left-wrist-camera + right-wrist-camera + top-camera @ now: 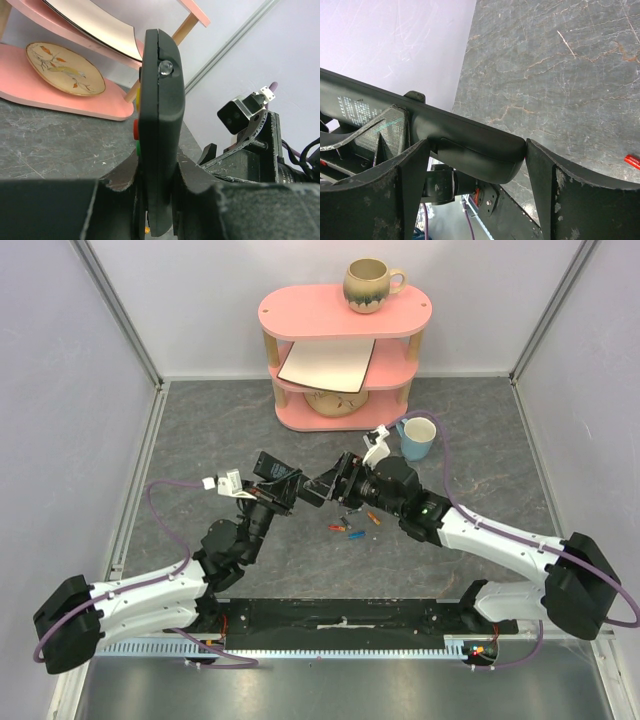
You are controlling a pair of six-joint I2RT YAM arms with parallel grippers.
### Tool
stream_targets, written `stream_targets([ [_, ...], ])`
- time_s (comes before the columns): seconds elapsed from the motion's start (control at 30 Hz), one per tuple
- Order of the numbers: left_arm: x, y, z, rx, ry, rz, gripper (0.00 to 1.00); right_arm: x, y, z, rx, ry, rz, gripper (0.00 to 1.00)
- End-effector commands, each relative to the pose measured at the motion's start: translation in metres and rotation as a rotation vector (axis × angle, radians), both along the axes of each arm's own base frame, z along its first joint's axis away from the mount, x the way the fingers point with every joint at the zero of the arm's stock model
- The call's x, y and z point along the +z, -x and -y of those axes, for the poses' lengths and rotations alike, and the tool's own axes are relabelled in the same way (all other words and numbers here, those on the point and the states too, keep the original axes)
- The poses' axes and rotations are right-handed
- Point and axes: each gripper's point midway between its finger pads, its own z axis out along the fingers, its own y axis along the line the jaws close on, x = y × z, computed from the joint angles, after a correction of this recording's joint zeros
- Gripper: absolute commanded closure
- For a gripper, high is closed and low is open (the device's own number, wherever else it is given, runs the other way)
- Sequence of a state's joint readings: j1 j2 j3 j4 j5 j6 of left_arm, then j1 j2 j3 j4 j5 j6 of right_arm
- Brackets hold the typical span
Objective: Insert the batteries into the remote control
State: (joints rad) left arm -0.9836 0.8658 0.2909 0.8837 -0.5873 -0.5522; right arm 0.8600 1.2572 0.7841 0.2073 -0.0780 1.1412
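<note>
L gripper clamped on remote, held on edge above table. R gripper jaws apart, straddling remote's end, no grip. Batteries loose on table near R gripper. Risk: R gripper nudges remote, twists it in L's pinch. Batteries roll if brushed.

- Slim black plastic remote control: red, yellow and green buttons.
- Stone-look counter: dark grey, pale veining.
- Rounded tiered shelf: pink.
- Small cylindrical batteries: blue, red-orange.
</note>
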Motion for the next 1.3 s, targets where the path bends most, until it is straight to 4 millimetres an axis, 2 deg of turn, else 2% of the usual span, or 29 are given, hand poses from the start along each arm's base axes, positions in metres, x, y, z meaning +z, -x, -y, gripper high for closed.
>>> stream_targets([
  [0.0,0.037,0.005,0.007,-0.041,0.046,0.085,0.98,0.007,-0.001,-0.010,0.026,0.005,0.005,0.18],
  [0.13,0.043,0.008,0.008,-0.051,0.060,0.102,0.98,0.002,-0.001,-0.012,0.032,0.014,-0.013,0.28],
  [0.4,0.046,0.009,0.007,-0.055,0.071,0.117,0.98,0.001,-0.001,-0.014,0.033,-0.002,-0.016,0.38],
  [0.53,0.046,0.010,0.007,-0.059,0.079,0.118,0.98,0.003,-0.001,-0.014,0.031,-0.011,-0.011,0.52],
  [0.73,0.045,0.009,0.003,-0.044,0.112,0.103,0.98,0.005,-0.001,-0.012,0.026,-0.018,0.000,0.68],
  [0.9,0.042,0.008,-0.003,-0.026,0.156,0.075,0.98,0.009,0.000,-0.011,0.024,-0.043,0.017,0.72],
  [1.27,0.031,0.005,-0.008,-0.009,0.205,0.024,0.98,0.023,0.004,-0.008,0.032,-0.107,0.060,0.72],
])
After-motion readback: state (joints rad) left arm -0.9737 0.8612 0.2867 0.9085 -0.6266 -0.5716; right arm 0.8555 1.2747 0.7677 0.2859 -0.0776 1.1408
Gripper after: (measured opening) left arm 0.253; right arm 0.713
